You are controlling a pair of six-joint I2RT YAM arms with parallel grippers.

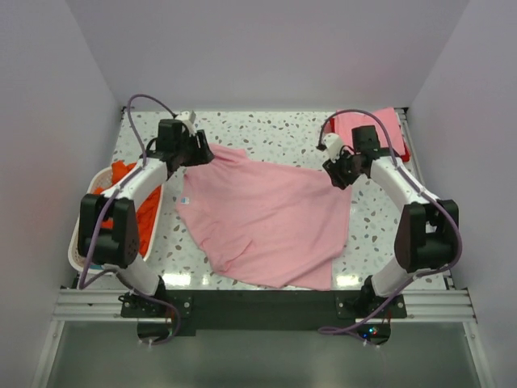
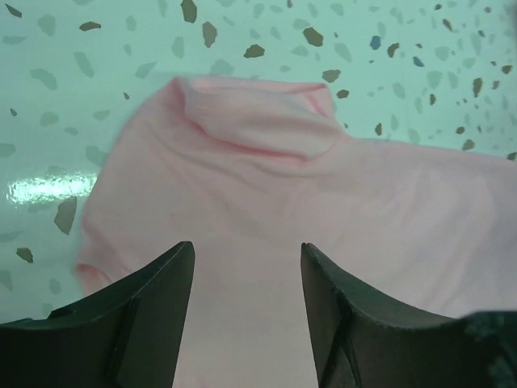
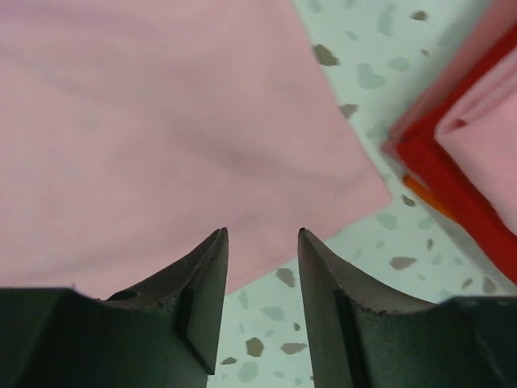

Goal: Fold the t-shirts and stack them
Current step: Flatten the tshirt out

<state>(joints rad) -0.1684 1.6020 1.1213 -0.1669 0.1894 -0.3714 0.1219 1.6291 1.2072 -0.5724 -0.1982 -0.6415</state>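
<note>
A light pink t-shirt (image 1: 266,218) lies spread flat across the middle of the table. My left gripper (image 1: 203,153) hovers over its far left part, by a turned-over sleeve (image 2: 258,117). In the left wrist view the left gripper (image 2: 246,246) is open, with only pink t-shirt (image 2: 323,210) below the gap. My right gripper (image 1: 339,174) sits at the shirt's far right corner. In the right wrist view the right gripper (image 3: 262,232) is open and holds nothing, and the pink t-shirt's (image 3: 161,121) edge runs just under the fingertips. An orange t-shirt (image 1: 144,214) fills the basket.
A white slotted laundry basket (image 1: 81,242) stands at the left edge beside the left arm. At the back right lies a folded stack (image 1: 373,128), a pink shirt (image 3: 485,129) on a red one (image 3: 452,182), with an orange sliver (image 3: 426,198) underneath. White walls close in the table.
</note>
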